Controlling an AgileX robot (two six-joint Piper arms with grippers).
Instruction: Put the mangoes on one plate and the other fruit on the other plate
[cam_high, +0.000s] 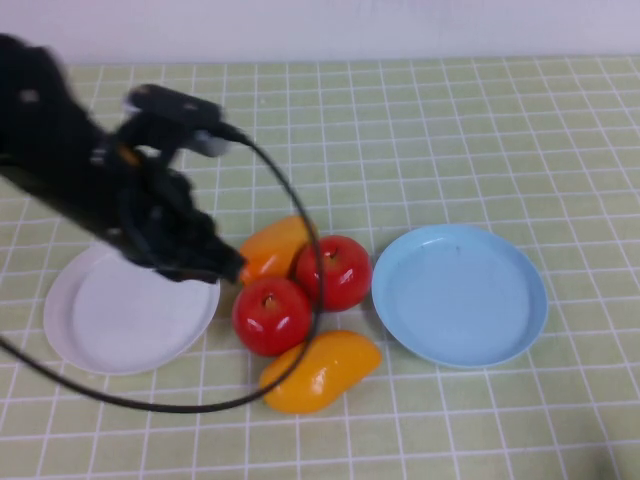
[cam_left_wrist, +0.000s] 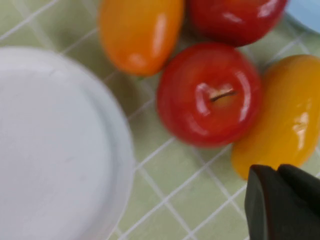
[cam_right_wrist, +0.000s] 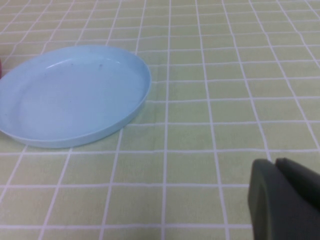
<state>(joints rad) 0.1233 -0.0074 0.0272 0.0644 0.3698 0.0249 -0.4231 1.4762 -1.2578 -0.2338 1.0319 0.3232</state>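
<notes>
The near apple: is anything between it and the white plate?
Nothing visible. The near apple sits just beside the white plate's rim, only bare cloth between. The left gripper hovers over that gap; the right gripper is well away from the blue plate.

Tabletop with checked green tablecloth (cam_high: 480, 130)

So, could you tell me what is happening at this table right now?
The left pincer hovers between the white plate and the fruit cluster, holding nothing. Two apples and two mangoes lie on the cloth. The blue plate holds nothing. The right pincer is well away from the blue plate.
</notes>
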